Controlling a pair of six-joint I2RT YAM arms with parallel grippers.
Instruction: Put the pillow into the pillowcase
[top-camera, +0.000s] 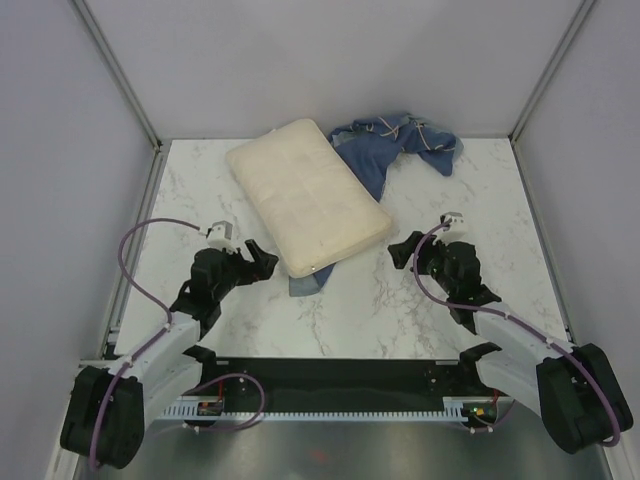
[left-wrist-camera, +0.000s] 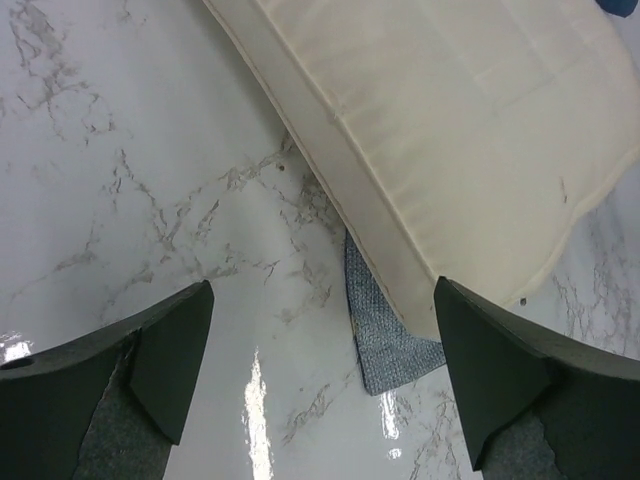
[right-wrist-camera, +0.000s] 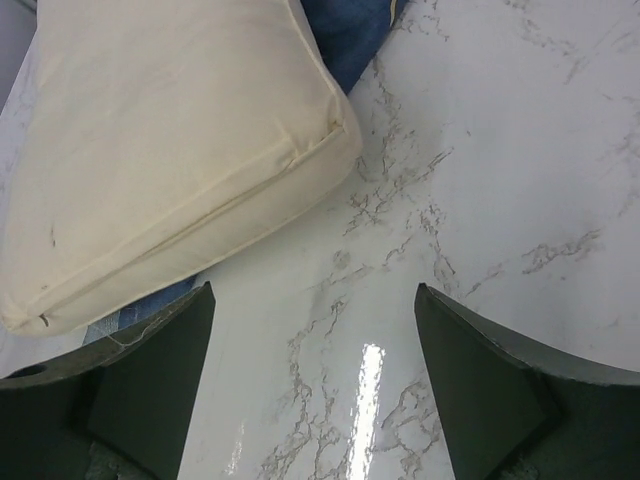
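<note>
Matt cream cloth pillow (top-camera: 306, 195), denim-blue cloth pillowcase (top-camera: 392, 145), glossy marble-look table (top-camera: 380, 310).

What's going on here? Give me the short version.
Nothing is held yet. The pillow lies diagonally on the table, on top of part of the pillowcase, whose rest is bunched at the far side. The left gripper and right gripper sit open near the pillow's near end, one on each side. The pillow is not inside the case.

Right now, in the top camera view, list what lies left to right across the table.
left gripper → pillow → right gripper. The pillowcase, running under the pillow, is left out.
</note>
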